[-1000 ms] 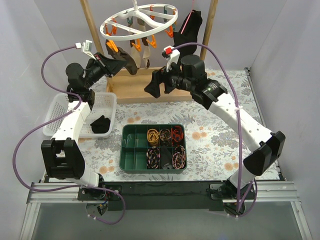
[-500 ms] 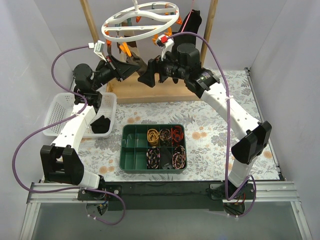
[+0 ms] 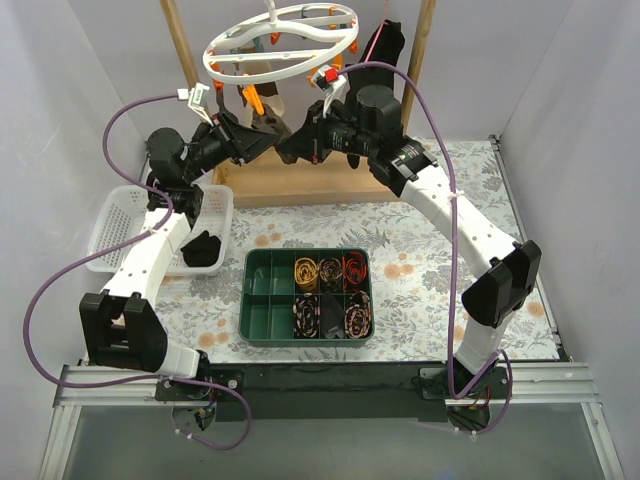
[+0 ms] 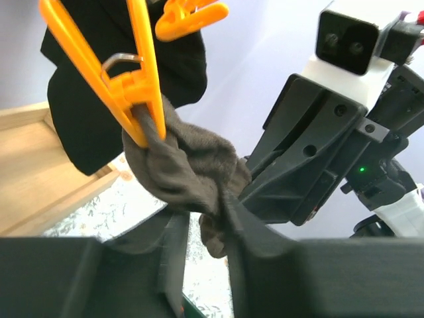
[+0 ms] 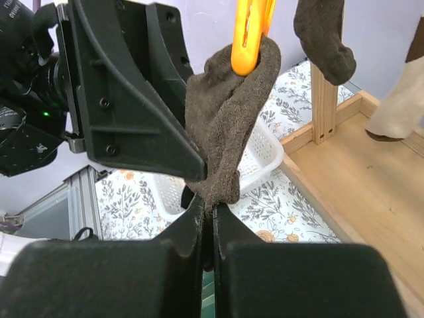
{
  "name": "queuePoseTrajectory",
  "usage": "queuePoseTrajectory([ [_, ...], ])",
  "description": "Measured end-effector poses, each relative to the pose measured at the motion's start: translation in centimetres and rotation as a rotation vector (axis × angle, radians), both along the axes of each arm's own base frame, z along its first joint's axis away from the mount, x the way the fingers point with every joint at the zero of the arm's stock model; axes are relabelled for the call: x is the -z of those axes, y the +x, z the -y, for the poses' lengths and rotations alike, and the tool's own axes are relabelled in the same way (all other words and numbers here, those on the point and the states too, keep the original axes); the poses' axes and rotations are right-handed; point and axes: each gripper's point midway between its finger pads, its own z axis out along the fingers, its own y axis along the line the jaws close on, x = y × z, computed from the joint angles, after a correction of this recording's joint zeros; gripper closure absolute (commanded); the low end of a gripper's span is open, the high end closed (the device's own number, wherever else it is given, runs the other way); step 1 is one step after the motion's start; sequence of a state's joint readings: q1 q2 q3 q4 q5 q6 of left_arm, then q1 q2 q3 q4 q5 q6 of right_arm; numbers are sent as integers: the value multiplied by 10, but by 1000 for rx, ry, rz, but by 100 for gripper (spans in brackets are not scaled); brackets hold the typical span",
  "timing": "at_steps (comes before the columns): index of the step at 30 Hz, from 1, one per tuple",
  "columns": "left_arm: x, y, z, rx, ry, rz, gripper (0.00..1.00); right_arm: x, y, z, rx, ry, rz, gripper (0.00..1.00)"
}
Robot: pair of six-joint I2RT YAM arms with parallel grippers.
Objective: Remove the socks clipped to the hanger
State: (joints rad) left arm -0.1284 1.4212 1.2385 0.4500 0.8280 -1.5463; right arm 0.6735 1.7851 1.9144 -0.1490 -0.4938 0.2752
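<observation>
The right hand pinches the dark brown sock directly below the orange peg, probably so that a pull strips it from the hanger. The left hand flanks the sock; its grip is opening.

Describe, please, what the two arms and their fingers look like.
Both the left arm and right arm have white links with bulky black joints. A purple cable loops loosely beside each. The fingers are matte black, broad and angular. The right wrist carries a white camera block and a small green light.
</observation>
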Motion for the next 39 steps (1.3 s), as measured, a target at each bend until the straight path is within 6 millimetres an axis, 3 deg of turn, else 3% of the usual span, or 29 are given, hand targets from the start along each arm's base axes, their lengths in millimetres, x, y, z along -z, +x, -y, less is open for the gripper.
queuePoseTrajectory([
  [2, 3, 0, 0, -4, 9, -20, 45, -2, 0, 0, 2, 10, -2, 99],
  [4, 5, 2, -3, -30, 24, -37, 37, -2, 1, -1, 6, 12, -4, 99],
  [7, -1, 12, -10, -106, 46, -58, 36, 2, 2, -1, 9, 10, -7, 99],
  [15, -50, 26, -26, -251, 72, -8, 36, 19, 0, -2, -7, -12, -33, 99],
  [20, -42, 50, -28, -292, 74, -59, 39, 17, -3, 0, -8, -10, -28, 99],
  [26, -15, 72, -29, -314, 80, -149, 48, 9, -8, 4, -10, -2, -14, 99],
  [33, -21, 72, -27, -305, 52, -144, 66, 10, -12, 7, -11, 0, -10, 99],
  [34, -24, 72, -27, -303, 44, -135, 71, 12, -12, 7, -11, -4, -14, 99],
  [36, -29, 71, -26, -297, 32, -124, 90, 16, -13, 8, -11, -10, -22, 99],
  [38, -32, 71, -25, -293, 22, -114, 100, 20, -13, 8, -12, -14, -28, 99],
  [39, -34, 71, -25, -292, 20, -108, 100, 21, -14, 8, -12, -17, -32, 99],
])
